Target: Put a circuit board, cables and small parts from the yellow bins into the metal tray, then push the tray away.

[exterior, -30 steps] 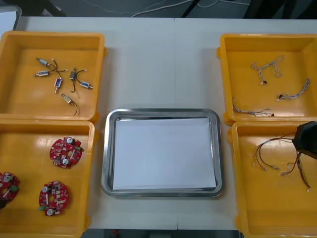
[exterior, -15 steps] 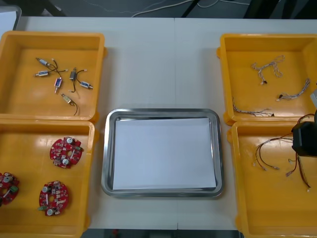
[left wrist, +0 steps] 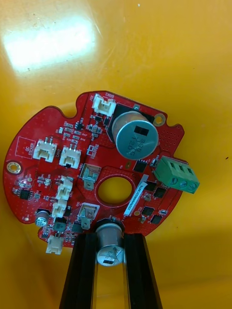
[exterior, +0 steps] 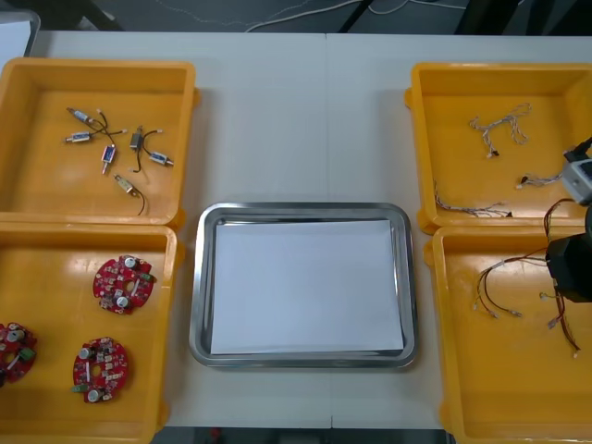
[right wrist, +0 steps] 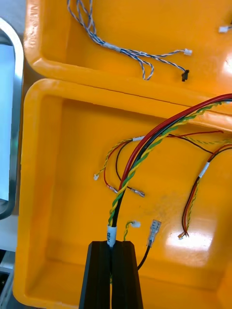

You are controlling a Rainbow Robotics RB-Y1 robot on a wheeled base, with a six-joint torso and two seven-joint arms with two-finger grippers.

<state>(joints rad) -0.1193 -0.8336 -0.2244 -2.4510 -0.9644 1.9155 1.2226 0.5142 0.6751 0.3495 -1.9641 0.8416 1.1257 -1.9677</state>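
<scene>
My left gripper point(left wrist: 110, 244) is shut on a round red circuit board point(left wrist: 92, 169), its fingers point(left wrist: 81, 270) pinching the silver cylinder at the board's edge. That board point(exterior: 14, 350) lies at the left end of the near left yellow bin point(exterior: 55, 240), beside two more boards point(exterior: 122, 283). My right gripper point(right wrist: 112, 251) is shut on a red and yellow cable point(right wrist: 145, 149) over the near right yellow bin point(exterior: 490, 407); the cable rises from the fingers and arcs away. The metal tray point(exterior: 301, 210), white inside, sits between the bins.
Small metal parts point(exterior: 116, 153) lie in the far left bin. Twisted blue and white cables point(exterior: 499, 125) lie in the far right bin. More red and yellow cables point(exterior: 495, 291) rest on the near right bin's floor. Bare table stretches beyond the tray.
My left gripper has shut on the board's cylinder. The right arm has shifted over the near right bin, and its cable now trails up toward the far bin.
</scene>
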